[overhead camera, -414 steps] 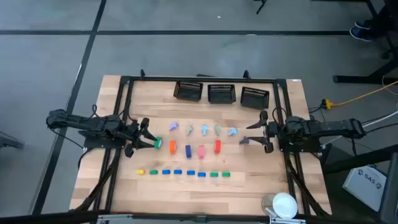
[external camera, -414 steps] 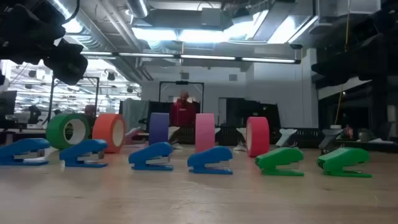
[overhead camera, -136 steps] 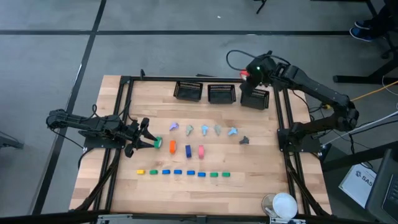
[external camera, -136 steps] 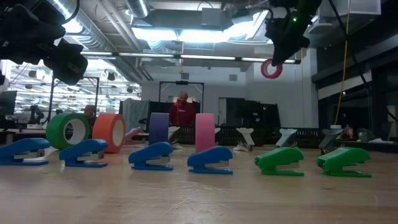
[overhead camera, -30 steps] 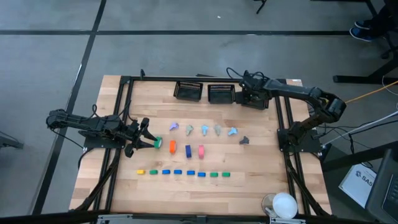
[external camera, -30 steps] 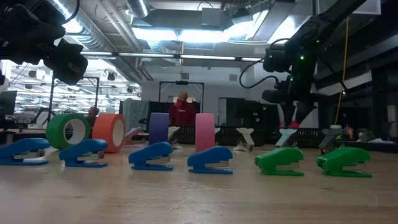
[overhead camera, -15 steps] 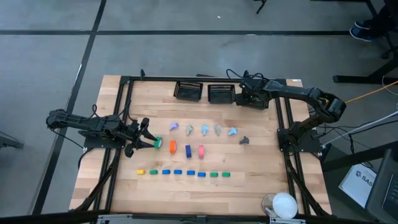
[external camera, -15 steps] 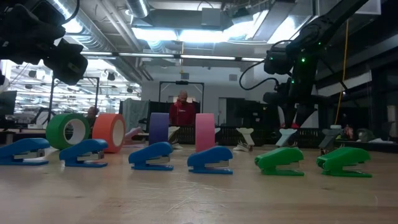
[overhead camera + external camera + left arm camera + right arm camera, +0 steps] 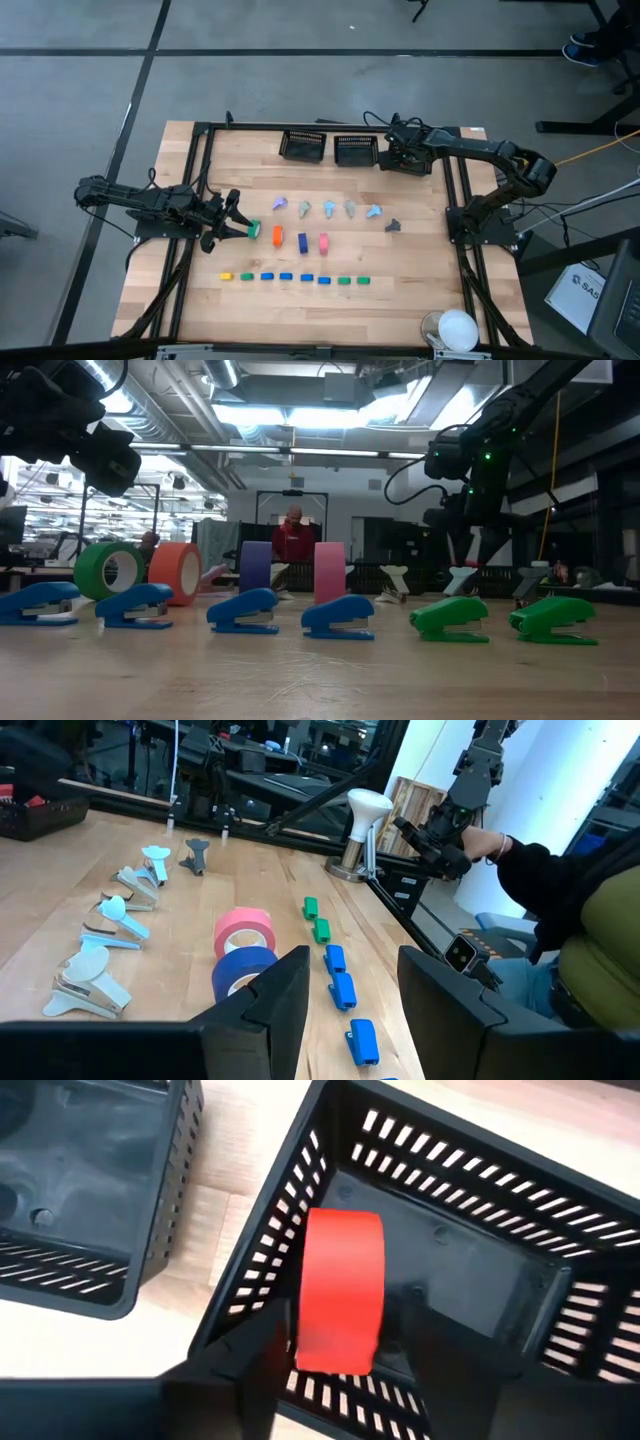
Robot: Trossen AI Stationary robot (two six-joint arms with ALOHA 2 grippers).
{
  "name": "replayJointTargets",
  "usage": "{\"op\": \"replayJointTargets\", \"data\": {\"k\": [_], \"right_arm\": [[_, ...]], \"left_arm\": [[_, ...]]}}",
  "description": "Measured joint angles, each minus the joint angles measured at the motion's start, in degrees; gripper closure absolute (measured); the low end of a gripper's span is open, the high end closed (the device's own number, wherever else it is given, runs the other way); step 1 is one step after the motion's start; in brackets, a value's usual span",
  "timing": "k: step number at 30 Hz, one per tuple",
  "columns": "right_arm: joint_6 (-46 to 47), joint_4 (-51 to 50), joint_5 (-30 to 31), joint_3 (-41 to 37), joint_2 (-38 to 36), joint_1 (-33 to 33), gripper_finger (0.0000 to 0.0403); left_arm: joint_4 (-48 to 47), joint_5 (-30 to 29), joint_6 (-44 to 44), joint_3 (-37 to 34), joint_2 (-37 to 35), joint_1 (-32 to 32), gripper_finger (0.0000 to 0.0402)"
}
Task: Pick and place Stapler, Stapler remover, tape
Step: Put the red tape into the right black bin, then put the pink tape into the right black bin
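Observation:
My right gripper hangs open over the right black basket at the far edge, pointing steeply down. A red tape roll stands on edge inside that basket, between the fingers. Green, orange, blue and pink tape rolls stand upright mid-table. Pastel stapler removers lie in a row behind them, with a dark one to the right. Small staplers, yellow, blue and green, line the near side. My left gripper waits open beside the green roll. My right gripper's fingers stand on either side of the red roll's flat faces, coming from above. A gap shows on one side; whether the other finger touches the roll, I cannot tell. The roll's lower rim is down in the basket, by the slotted wall.
Two more black baskets stand left of the right one. A white round stand is at the near right corner. A black frame runs around the table. A person sits beyond the near right corner.
My right gripper has moved across and down to the right basket and its fingers have spread apart, leaving the red tape roll in the basket.

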Motion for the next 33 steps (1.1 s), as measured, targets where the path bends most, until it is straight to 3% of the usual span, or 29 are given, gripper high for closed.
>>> {"op": "replayJointTargets", "data": {"k": [6, 19, 33], "right_arm": [[-3.42, -0.35, -1.61, 0.57, 0.00, 0.00, 0.0159], [-6.20, -8.42, -2.09, 9.59, 0.00, 0.11, 0.0176], [-1.39, -9.45, -11.77, 15.61, 0.00, 6.25, 0.0178]], "left_arm": [[0.00, 0.00, 0.00, 0.00, 0.00, 0.00, 0.0251], [0.00, -0.01, 0.00, 0.00, 0.00, 0.00, 0.0251], [0.00, 0.01, 0.00, -0.01, 0.00, 0.00, 0.0251]]}}
